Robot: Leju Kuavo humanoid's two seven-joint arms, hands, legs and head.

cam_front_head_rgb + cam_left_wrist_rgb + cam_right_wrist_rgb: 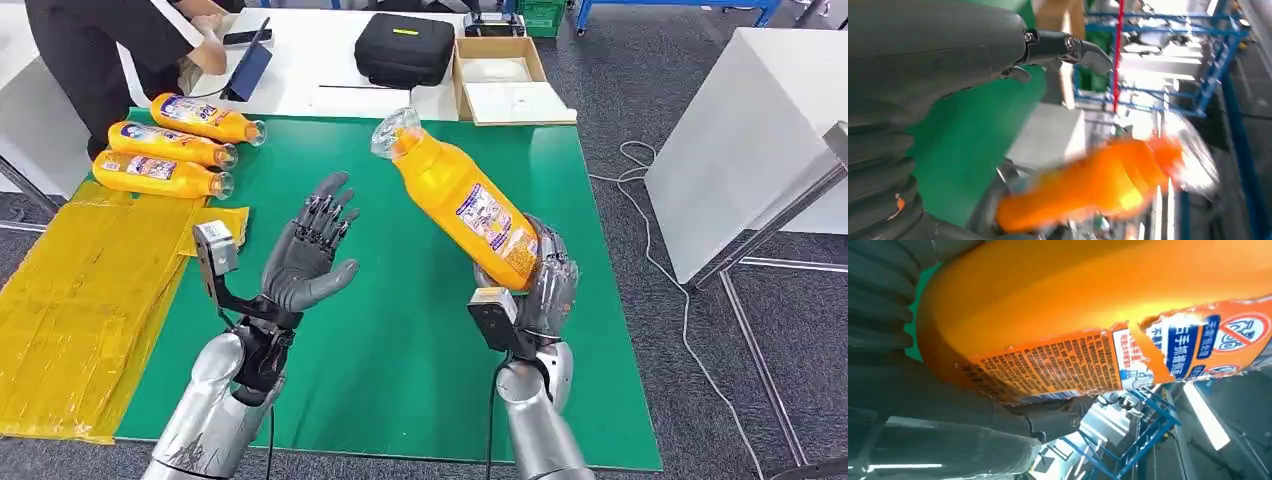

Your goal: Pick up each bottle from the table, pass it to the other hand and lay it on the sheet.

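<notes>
While the right hand (540,285) grips the base of a yellow plastic detergent bottle (462,200) with a clear cap, holding it tilted above the green table (400,350) with the cap leaning up and away toward the table's far edge, the step in hand looks like the pass between hands. Just beside the bottle, on the robot's left, the left hand (310,250) is raised with its fingers (330,210) spread and nothing in them. Next, I judge, that hand must close round the bottle's middle before the right lets go.

Farther from the bottle, on the left, the crinkled yellow plastic sheet (80,290) hangs over the table's edge, and three more yellow bottles (165,145) lie by it.

Motion blur smears the bottle in the left wrist view, and the right fingers are largely hidden behind it.
</notes>
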